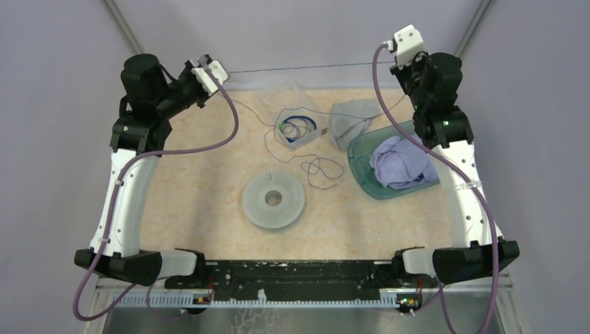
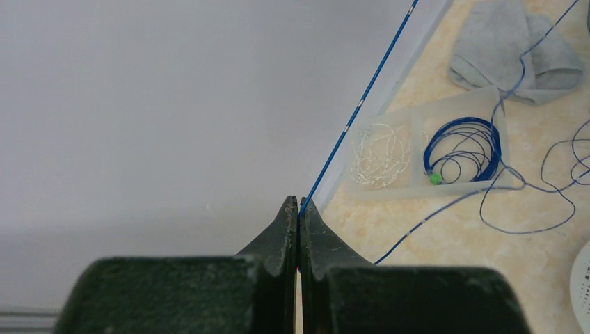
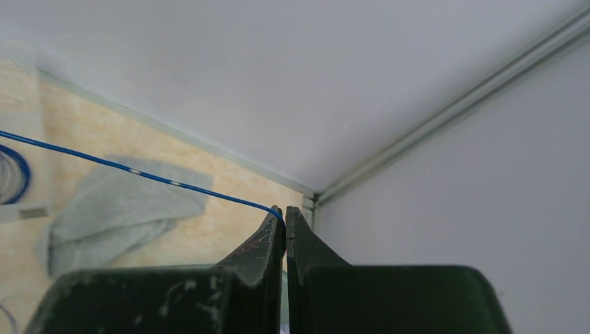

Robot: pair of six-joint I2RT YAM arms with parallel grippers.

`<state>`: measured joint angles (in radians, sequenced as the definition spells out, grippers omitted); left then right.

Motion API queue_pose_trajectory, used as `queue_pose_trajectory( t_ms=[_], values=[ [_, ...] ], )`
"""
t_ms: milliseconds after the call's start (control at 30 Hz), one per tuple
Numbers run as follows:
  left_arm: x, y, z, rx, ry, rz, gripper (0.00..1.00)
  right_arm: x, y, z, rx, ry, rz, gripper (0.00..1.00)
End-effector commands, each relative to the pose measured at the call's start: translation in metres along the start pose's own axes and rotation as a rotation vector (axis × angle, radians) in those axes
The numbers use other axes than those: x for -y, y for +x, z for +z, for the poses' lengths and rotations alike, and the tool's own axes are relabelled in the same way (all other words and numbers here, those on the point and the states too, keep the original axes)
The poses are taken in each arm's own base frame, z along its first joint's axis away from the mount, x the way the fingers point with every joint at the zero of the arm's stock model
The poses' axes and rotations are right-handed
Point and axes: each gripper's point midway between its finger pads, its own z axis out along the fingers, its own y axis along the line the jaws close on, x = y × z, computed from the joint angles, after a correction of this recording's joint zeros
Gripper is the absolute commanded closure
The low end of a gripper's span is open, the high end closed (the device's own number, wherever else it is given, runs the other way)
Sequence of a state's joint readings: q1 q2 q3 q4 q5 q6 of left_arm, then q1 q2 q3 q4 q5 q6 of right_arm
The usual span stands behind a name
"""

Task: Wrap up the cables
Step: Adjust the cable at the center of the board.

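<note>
The left claw [image 2: 299, 202] and the right claw [image 3: 285, 212] are each pressed together on the very thin, long, dark thread-like cable [image 1: 309, 68], which shows blue with pale bands in the wrist views. Each pinches it right at the fingertips. Both arms are raised toward 12 o'clock, at the far edge of the beige marbled surface [image 1: 202, 181], and this looks meant to pull one stretch straight so it carries no kinks before winding. That stretch hangs taut above the surface with its long axis running from 9 o'clock to 3 o'clock, the 3 o'clock end a touch farther away. From the left claw the rest appears to drop to the surface, pass the clear plastic tray [image 1: 314, 139] holding a coiled bright blue wire with a green end [image 1: 296, 129], and lie in loose loops [image 1: 320, 170]. Those loops sit at about 2 o'clock from the pale grey round spool [image 1: 273, 200]. The spool lies flat near the middle with no cable on it, so I judge the wrapping not yet begun. A crumpled grey cloth [image 1: 348, 120] lies beside the tray at its 3 o'clock.
</note>
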<state>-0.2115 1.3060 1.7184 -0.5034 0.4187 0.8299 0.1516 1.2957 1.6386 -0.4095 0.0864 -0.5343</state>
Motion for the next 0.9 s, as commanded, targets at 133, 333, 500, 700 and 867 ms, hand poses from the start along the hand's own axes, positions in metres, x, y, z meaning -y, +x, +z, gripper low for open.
queue_pose_trajectory(
  t_ms=[133,333,500,700,867],
  values=[
    [-0.028,0.033,-0.036,-0.107,-0.041,0.055,1.0,0.097,0.037,-0.023,-0.163,0.479,-0.181,0.98],
    [-0.053,0.059,-0.055,-0.152,-0.087,0.06,1.0,0.11,0.071,-0.019,-0.229,0.482,-0.175,0.96],
    [-0.074,0.082,-0.07,-0.178,-0.131,0.053,1.0,0.108,0.089,-0.018,-0.263,0.474,-0.181,0.95],
    [-0.103,0.109,-0.089,-0.195,-0.191,0.016,1.0,0.096,0.097,-0.018,-0.27,0.388,-0.17,1.0],
    [-0.114,0.101,-0.083,-0.123,-0.22,-0.029,1.0,0.027,0.093,-0.01,-0.217,0.024,-0.029,1.0]
  ],
)
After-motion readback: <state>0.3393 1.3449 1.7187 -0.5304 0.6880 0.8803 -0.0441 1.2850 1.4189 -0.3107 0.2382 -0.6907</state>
